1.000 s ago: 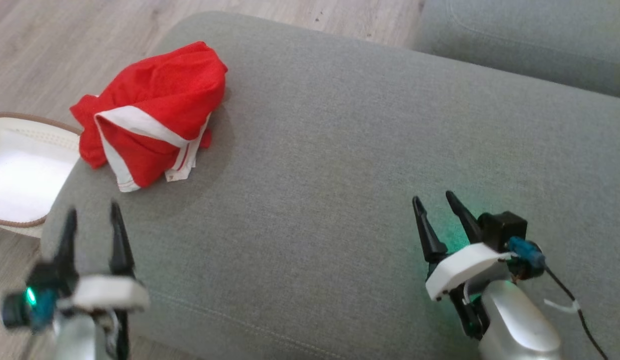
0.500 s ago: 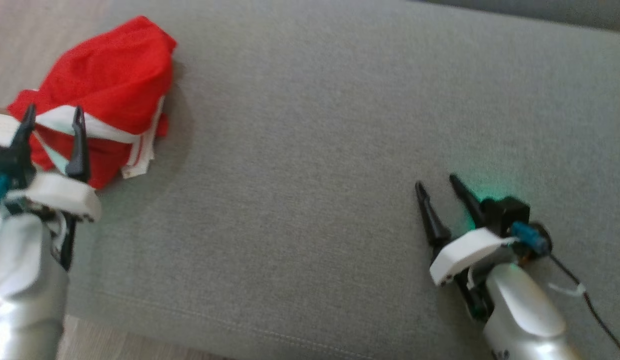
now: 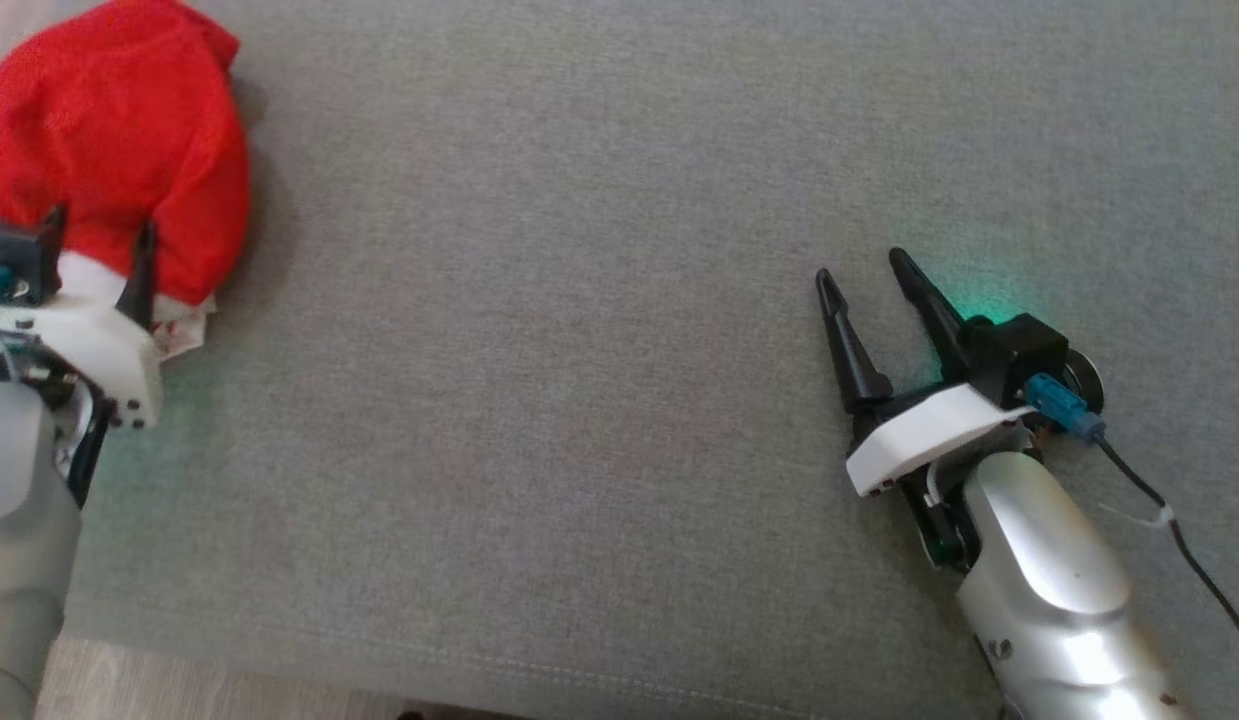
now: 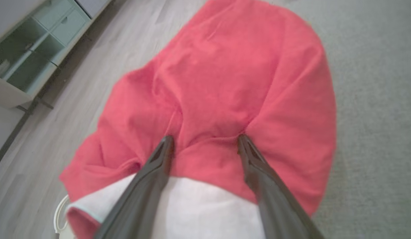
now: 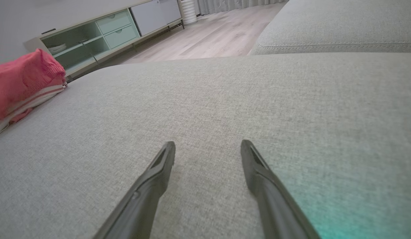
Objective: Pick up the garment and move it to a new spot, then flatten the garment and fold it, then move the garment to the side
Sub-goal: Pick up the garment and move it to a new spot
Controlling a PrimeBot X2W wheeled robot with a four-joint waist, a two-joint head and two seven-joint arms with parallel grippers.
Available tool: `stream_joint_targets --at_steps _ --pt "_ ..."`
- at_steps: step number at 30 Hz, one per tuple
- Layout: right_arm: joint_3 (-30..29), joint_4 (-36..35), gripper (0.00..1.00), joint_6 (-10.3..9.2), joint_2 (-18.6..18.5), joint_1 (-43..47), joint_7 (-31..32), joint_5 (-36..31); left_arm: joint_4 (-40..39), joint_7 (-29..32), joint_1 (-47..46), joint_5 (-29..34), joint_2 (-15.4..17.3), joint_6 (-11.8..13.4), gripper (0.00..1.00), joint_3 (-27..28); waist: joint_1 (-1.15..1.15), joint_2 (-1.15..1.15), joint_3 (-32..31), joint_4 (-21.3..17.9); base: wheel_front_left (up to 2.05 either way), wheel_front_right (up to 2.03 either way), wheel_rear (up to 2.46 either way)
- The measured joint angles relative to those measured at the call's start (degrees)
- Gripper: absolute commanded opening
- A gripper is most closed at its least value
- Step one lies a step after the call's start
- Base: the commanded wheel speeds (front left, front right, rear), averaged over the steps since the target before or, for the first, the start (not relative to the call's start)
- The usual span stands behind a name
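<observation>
- Your left pincer (image 4: 205, 138) stands spread, tips pressed into the red garment (image 3: 109, 120).
- Your right pincer (image 3: 859, 265) is spread, empty, over the sofa cushion (image 3: 539, 300).
- That garment lies at the cushion's left edge.

Soft even daylight, perhaps slight blur

Left gripper (image 4: 205, 137) fingers (image 4: 152, 176) spread wide, tips pressing into red garment (image 4: 232, 73) with white band; grey sofa cushion (image 4: 374, 99) at right.
</observation>
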Motion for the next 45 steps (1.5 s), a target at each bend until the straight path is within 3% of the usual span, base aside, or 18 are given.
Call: stream_joint_targets --at_steps 1,2,3,4,5,13,21,31,35,36,37,38,39,45 --pt "0.08 -0.22 1.0 0.0 0.04 -0.07 -0.08 0.01 0.88 0.56 -0.03 -0.54 0.13 0.0 1.0 -0.33 0.0 0.0 0.26 -0.23 0.0 0.0 0.0" --pt "0.18 -0.46 1.0 0.0 0.07 -0.13 -0.14 0.01 1.83 1.13 -0.09 -0.75 0.16 0.0 0.6 -0.38 0.0 0.0 0.49 -0.44 0.0 0.0 0.0" --pt "0.19 -0.55 1.0 0.0 0.11 -0.21 -0.25 0.01 2.81 1.49 -0.2 -1.21 0.19 0.0 0.44 -0.36 0.0 0.0 0.67 -0.62 0.0 0.0 0.0" --pt "0.2 -0.58 1.0 0.0 0.14 -0.36 -0.25 0.03 3.41 1.37 -0.31 -1.55 0.24 0.0 0.04 -0.36 0.0 0.0 0.82 -0.78 0.0 0.0 0.0" --pt "0.18 -0.59 1.0 0.0 0.19 -0.59 -0.25 0.08 4.04 1.1 -0.55 -1.58 0.34 0.03 0.0 -0.37 0.0 0.0 0.9 -0.95 0.0 0.0 0.0" --pt "-1.45 0.18 1.0 0.0 0.15 -0.62 -0.09 1.69 3.7 -5.73 -5.59 0.16 0.35 1.8 0.0 -1.93 0.01 0.0 -1.42 -1.69 0.0 0.0 0.0" --pt "-1.15 1.21 1.0 0.0 0.3 5.08 0.31 3.66 -5.16 -9.73 -9.73 2.42 -1.27 2.55 0.0 -4.08 0.0 0.0 -7.0 -5.42 0.0 0.0 0.0" --pt "2.16 -1.24 1.0 0.0 0.66 7.16 0.36 6.31 -13.91 -10.26 -6.33 0.14 -10.79 1.72 0.0 -7.22 0.0 0.0 -11.69 -14.1 0.0 0.0 0.0" --pt "2.98 -1.31 1.0 0.0 0.69 8.72 0.37 7.12 -15.29 -10.42 -1.36 -1.45 -16.58 1.74 0.0 -8.88 0.0 0.0 -13.55 -18.1 0.0 0.0 0.0" --pt "3.07 -1.3 1.0 0.0 0.69 8.79 0.37 7.23 -15.44 -10.42 -0.05 -1.69 -17.75 1.75 0.07 -9.48 -0.01 0.0 -13.98 -19.02 0.0 0.0 0.0" --pt "3.14 -1.34 1.0 0.0 0.69 8.79 0.37 7.27 -15.52 -10.43 1.28 -1.78 -18.86 1.79 0.42 -9.72 -0.01 0.0 -14.36 -19.87 0.0 0.0 0.0" --pt "3.26 -1.36 1.0 0.0 0.69 8.8 0.37 7.32 -15.62 -10.43 2.7 -1.77 -19.74 1.85 0.91 -10.05 0.0 0.0 -14.74 -20.67 0.0 0.0 0.0" --pt "3.3 -1.36 1.0 0.0 0.69 8.81 0.37 7.32 -15.66 -10.43 4.2 -1.77 -20.49 1.96 1.0 -10.34 0.0 0.0 -15.1 -21.39 0.0 0.0 0.0" --pt "2.88 -1.44 1.0 0.0 0.69 10.01 0.37 7.31 -12.38 -10.59 12.74 -0.59 -21.13 3.18 1.0 -11.72 -0.01 0.0 -16.51 -22.6 0.0 0.0 0.0"
